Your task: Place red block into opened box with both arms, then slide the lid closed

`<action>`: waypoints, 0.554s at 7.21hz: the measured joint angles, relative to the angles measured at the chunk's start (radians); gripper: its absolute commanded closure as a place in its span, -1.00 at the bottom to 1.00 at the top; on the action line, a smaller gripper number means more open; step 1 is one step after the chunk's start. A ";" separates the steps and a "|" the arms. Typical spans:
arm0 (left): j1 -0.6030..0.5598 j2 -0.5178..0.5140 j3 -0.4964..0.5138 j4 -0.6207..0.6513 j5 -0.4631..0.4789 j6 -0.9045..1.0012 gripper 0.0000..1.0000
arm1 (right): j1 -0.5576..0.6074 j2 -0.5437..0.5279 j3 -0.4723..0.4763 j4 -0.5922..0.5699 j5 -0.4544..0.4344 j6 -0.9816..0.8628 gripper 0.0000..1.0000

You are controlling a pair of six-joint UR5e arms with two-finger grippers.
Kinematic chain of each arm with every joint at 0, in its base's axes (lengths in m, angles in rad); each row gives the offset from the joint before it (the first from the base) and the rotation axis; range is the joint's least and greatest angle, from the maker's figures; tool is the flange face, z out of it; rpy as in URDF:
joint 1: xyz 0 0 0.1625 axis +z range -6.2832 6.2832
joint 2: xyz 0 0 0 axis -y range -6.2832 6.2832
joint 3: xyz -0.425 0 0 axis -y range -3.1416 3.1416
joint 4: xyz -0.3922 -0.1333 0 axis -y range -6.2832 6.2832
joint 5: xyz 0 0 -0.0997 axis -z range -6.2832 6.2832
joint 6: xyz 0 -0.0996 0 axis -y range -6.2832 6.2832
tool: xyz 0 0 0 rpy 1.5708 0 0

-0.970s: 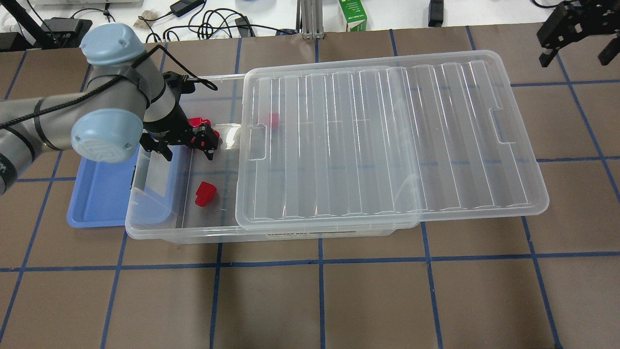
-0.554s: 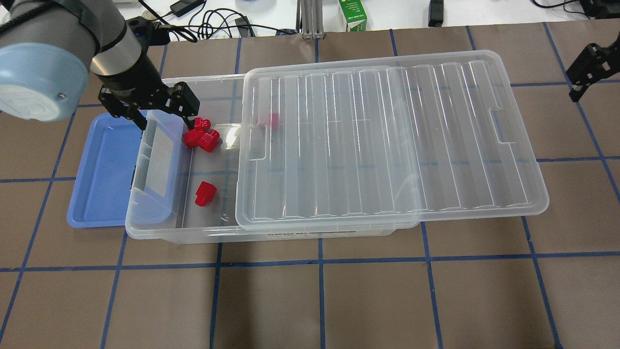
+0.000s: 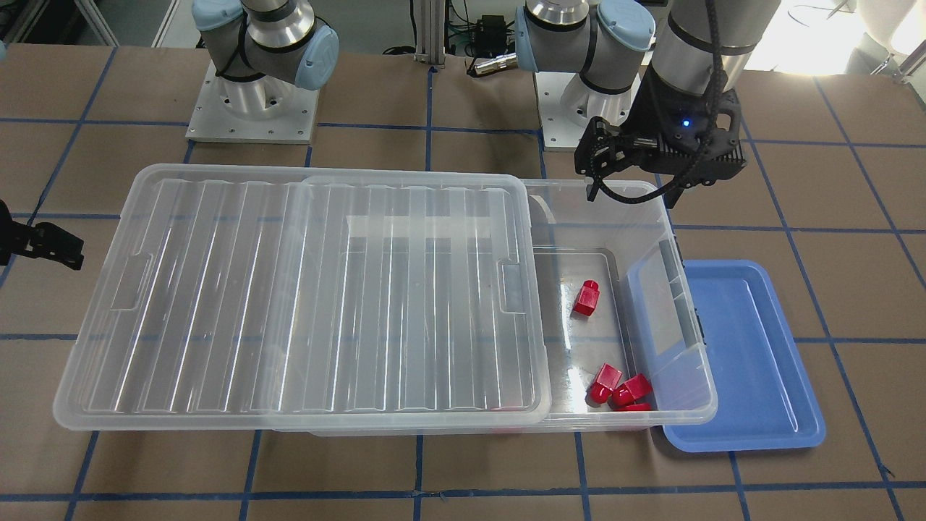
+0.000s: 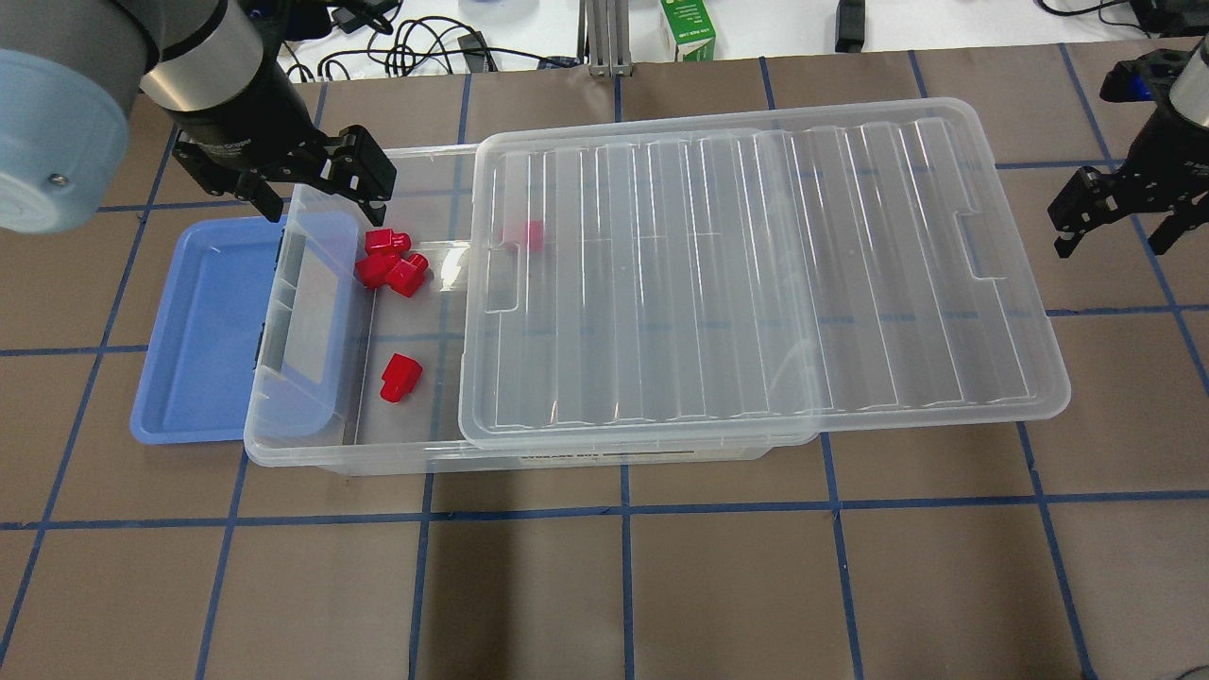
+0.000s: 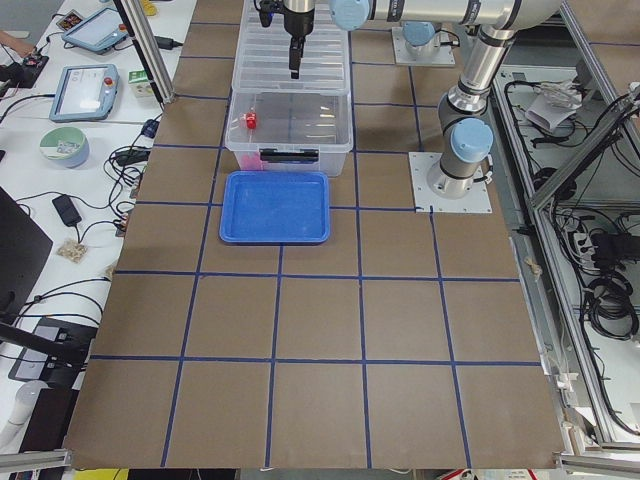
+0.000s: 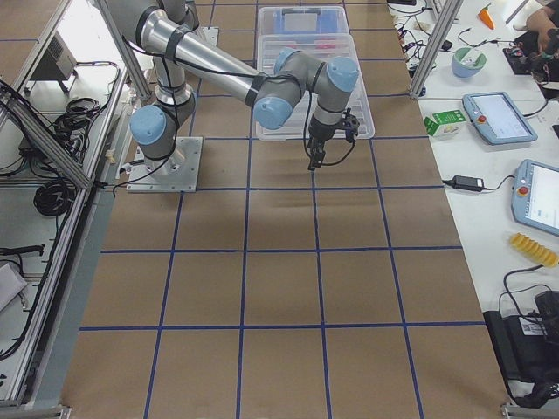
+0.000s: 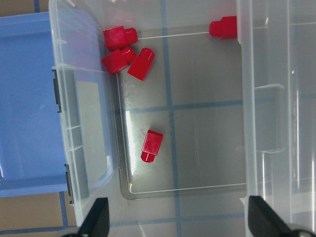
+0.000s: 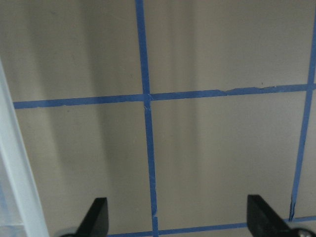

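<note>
The red block (image 4: 400,376) lies alone on the floor of the box (image 4: 567,458), at its uncovered left end, and the left wrist view shows the red block (image 7: 151,145) below my open fingers. The lid (image 4: 756,264) rests on the box, shifted toward my right and overhanging that end. My left gripper (image 4: 283,179) hangs open and empty above the box's far left corner. My right gripper (image 4: 1119,231) is open over bare table just beyond the lid's right end, apart from it. The box (image 3: 680,253) and lid (image 3: 304,297) also show from the front.
A huddle of red blocks (image 4: 390,260) sits in the box's far left corner, and one more red block (image 4: 532,234) lies under the lid's edge. An empty blue tray (image 4: 203,321) lies against the box's left end. Cables and a green carton (image 4: 688,28) lie beyond the table.
My left gripper rose out of the box from the huddle, leaving a block there, and moved toward the far corner. My right gripper came in and down beside the lid's right end.
</note>
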 measured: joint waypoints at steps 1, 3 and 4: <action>0.020 0.004 -0.003 0.001 -0.003 0.004 -1.00 | 0.007 0.002 0.009 -0.003 0.032 0.001 -1.00; 0.033 0.009 -0.010 0.001 -0.004 0.006 -1.00 | 0.016 0.002 0.043 -0.015 0.108 0.016 -1.00; 0.034 0.010 -0.010 0.001 -0.003 0.006 -1.00 | 0.039 0.001 0.053 -0.026 0.135 0.040 -1.00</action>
